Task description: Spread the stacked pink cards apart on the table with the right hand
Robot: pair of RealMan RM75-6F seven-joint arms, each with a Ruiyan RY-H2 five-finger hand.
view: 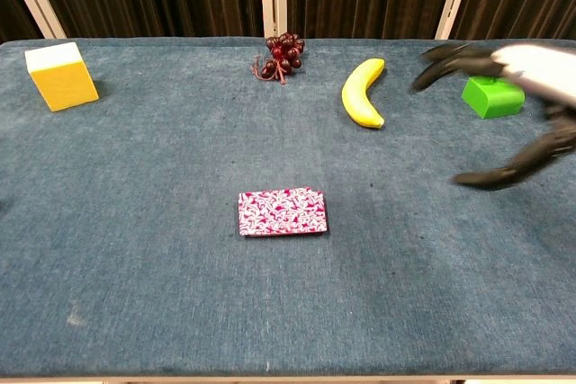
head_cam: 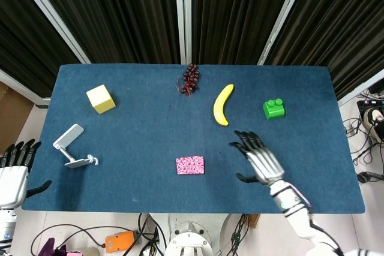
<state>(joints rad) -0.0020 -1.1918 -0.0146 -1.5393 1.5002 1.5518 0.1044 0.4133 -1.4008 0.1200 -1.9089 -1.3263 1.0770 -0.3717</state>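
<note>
The stack of pink patterned cards (head_cam: 190,165) (view: 282,212) lies flat near the table's front middle. My right hand (head_cam: 259,159) (view: 515,105) hovers above the table to the right of the cards, fingers spread, holding nothing and apart from the stack. My left hand (head_cam: 14,171) stays off the table's left front corner, fingers apart and empty; the chest view does not show it.
A yellow cube (head_cam: 100,99) sits back left, dark grapes (head_cam: 191,78) at back centre, a banana (head_cam: 222,104) right of them, and a green block (head_cam: 273,108) further right. A white clip-like tool (head_cam: 72,146) lies at the left. The blue table (head_cam: 144,130) is bare around the cards.
</note>
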